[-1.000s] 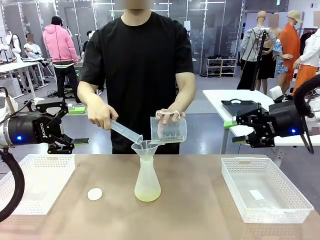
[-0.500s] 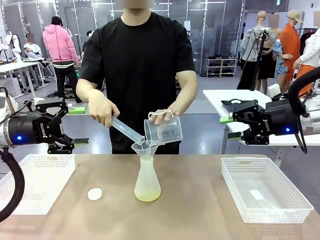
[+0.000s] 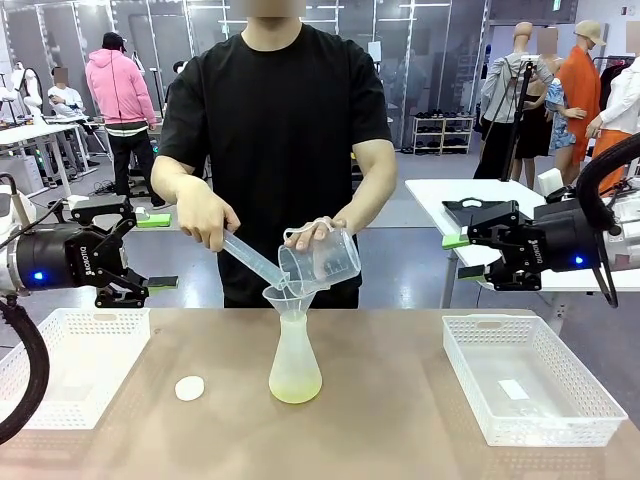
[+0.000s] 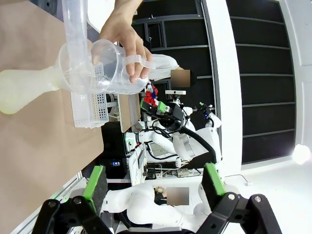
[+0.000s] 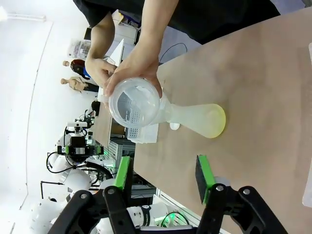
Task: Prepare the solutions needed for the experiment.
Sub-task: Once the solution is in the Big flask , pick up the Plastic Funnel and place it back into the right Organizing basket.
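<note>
On the left claw (image 3: 160,252), small white print, illegible

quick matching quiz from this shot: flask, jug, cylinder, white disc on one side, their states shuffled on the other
Things:
1. flask
2. jug
3. cylinder
4. white disc

States:
a. lying flat beside the flask
b. upright, yellow-green liquid at the bottom
c. wide and clear, tipped over the funnel
d. thin, held slanted, lower end at the funnel

Pairs: 1-b, 2-c, 3-d, 4-a
</note>
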{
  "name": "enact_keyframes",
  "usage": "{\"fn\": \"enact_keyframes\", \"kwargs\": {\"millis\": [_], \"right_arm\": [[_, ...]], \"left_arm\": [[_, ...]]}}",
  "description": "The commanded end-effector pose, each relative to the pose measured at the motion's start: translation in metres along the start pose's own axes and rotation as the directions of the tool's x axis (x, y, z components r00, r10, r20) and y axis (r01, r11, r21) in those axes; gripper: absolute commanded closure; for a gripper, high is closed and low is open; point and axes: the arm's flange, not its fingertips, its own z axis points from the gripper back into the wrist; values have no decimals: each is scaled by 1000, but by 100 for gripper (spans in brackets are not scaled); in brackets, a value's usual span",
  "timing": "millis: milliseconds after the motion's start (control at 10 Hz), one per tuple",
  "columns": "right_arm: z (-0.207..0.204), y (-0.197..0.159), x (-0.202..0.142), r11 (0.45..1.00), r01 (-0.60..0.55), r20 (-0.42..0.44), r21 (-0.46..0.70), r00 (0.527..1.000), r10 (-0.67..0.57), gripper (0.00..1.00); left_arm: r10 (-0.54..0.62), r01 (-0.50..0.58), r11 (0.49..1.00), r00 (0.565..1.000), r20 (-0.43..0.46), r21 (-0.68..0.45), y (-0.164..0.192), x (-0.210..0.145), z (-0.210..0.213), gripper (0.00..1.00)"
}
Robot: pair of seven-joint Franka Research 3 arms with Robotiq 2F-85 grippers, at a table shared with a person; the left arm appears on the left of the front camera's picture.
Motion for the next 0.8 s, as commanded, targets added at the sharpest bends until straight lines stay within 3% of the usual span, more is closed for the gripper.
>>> {"fn": "enact_keyframes", "kwargs": {"millis": [0, 700], "right_arm": [[-1, 2, 0, 1000, 7, -2, 0, 1000, -7, 34], [-1, 2, 0, 1000, 7, -2, 0, 1000, -7, 34]], "left_arm": [[21, -21, 999, 1000, 7, -24, -3, -2, -2, 0], [21, -21, 999, 1000, 7, -24, -3, -2, -2, 0]]}}
